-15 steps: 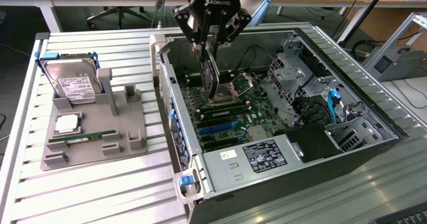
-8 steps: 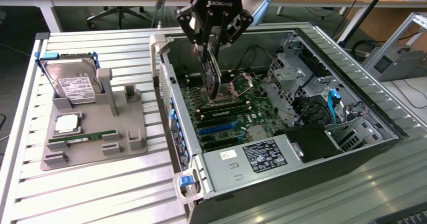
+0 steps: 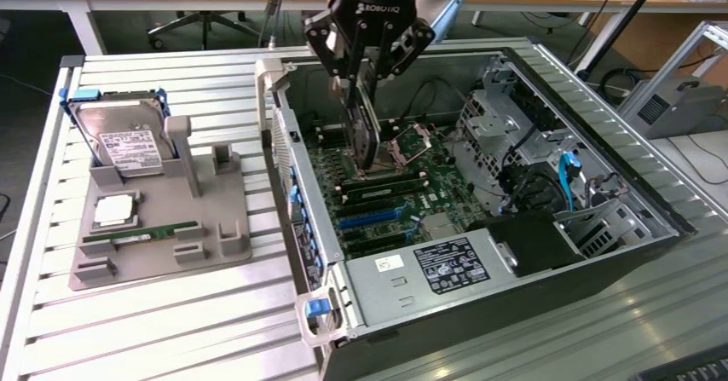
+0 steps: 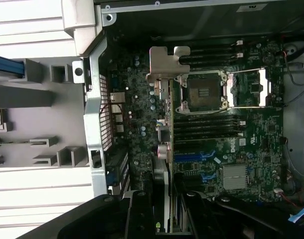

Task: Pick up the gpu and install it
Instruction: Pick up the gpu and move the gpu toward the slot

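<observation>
A robot arm's gripper (image 3: 364, 81) reaches down from above into an open computer case (image 3: 512, 313) lying on its side on a slatted metal table (image 3: 148, 330). The black fingers are clenched on the top edge of the graphics card (image 3: 364, 134), which hangs upright and edge-on inside the case, over the green main board (image 3: 387, 219). The card's lower end sits close to the row of dark memory slots beside the processor socket (image 3: 407, 147); whether it touches the board cannot be told. In the wrist view the gripper (image 4: 164, 211) shows as two dark fingers (image 4: 139, 214) on either side of the thin graphics card (image 4: 161, 164), whose silver end bracket (image 4: 166, 62) points away from the camera, just beside the open socket (image 4: 204, 92). On the exterior view's left, outside the case, a gray parts holder (image 3: 216, 219) stands on the table with a hard drive (image 3: 125, 147), a square processor chip (image 3: 114, 210) and a narrow green memory stick (image 3: 142, 236).
</observation>
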Available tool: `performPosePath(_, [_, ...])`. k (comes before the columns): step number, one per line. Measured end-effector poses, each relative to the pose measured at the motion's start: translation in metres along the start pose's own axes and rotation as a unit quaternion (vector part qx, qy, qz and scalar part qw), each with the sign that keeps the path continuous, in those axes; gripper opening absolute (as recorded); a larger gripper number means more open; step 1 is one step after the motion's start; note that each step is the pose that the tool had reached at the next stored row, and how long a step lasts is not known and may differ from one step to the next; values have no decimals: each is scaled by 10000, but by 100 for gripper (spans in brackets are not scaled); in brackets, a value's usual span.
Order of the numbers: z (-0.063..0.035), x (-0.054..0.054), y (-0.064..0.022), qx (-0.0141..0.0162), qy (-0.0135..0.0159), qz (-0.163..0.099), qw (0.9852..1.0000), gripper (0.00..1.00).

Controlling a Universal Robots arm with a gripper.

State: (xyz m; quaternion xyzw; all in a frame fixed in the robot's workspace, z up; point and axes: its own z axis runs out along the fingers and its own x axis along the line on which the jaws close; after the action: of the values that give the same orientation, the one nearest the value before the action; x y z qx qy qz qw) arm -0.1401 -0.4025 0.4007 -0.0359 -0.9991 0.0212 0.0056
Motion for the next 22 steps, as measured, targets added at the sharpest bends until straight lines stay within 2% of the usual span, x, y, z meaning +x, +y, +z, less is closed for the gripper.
performPosePath(22, [37,-94,-29,4,0,0,10000,27])
